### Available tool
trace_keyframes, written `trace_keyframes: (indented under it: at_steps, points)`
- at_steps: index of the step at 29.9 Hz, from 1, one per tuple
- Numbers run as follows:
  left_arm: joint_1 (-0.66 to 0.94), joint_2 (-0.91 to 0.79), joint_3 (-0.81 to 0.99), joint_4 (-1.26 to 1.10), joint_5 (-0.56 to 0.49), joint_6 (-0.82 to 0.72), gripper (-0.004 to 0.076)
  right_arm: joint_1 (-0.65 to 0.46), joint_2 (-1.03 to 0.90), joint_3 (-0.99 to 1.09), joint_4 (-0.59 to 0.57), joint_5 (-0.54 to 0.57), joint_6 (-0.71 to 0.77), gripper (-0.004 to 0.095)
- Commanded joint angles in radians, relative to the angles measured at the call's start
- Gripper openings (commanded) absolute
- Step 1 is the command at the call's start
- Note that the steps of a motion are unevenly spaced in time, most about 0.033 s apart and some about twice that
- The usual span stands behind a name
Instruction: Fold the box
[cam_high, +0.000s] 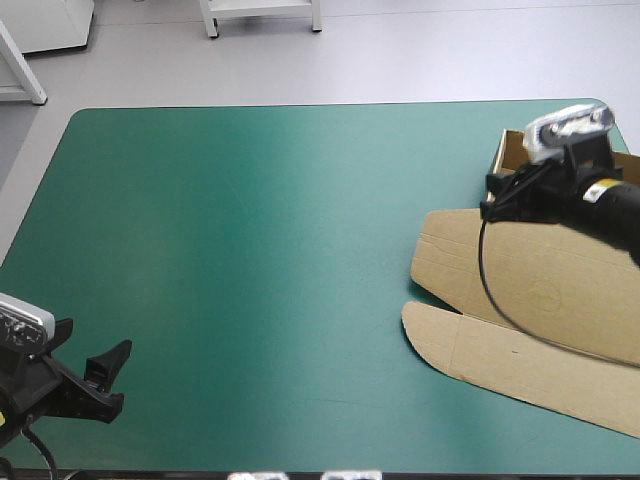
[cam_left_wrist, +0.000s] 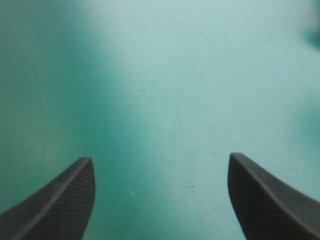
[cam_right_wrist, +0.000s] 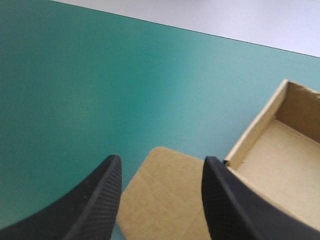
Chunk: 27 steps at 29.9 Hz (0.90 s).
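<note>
Fingers of the right gripper stand apart with nothing held, poised over a rounded flap of the brown box. The box lies at the right of the high view, its open tray toward the upper right and its lid flat toward the lower right, and the pose suggests the gripper is lining up to take that flap. The left gripper, also wide open and empty, hangs at the lower left over bare teal-green cover, well apart from the box, probably to leave the work unobstructed.
</note>
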Motion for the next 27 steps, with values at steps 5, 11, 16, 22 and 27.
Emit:
trace_keyframes:
  at_steps: [5, 11, 16, 22, 27]
  points:
    - [-0.005, -0.108, 0.101, 0.002, -0.139, -0.006, 0.0528, 0.202, -0.315, 0.367, 0.008, -0.199, -0.011, 0.0360]
    - [-0.005, -0.234, 0.216, -0.015, -0.188, -0.002, 0.0487, 0.250, -0.510, 0.545, 0.026, -0.160, 0.040, 0.0278]
    - [-0.005, -0.325, 0.313, -0.099, -0.223, 0.054, 0.0479, 0.250, -0.669, 0.651, 0.018, -0.110, 0.038, 0.0125]
    - [-0.005, -0.375, 0.424, -0.146, -0.279, 0.061, 0.0478, 0.250, -0.854, 0.777, 0.026, -0.062, 0.041, -0.0017]
    - [-0.005, -0.375, 0.492, -0.154, -0.316, 0.061, 0.0475, 0.250, -0.977, 0.829, 0.012, -0.101, 0.028, -0.0019]
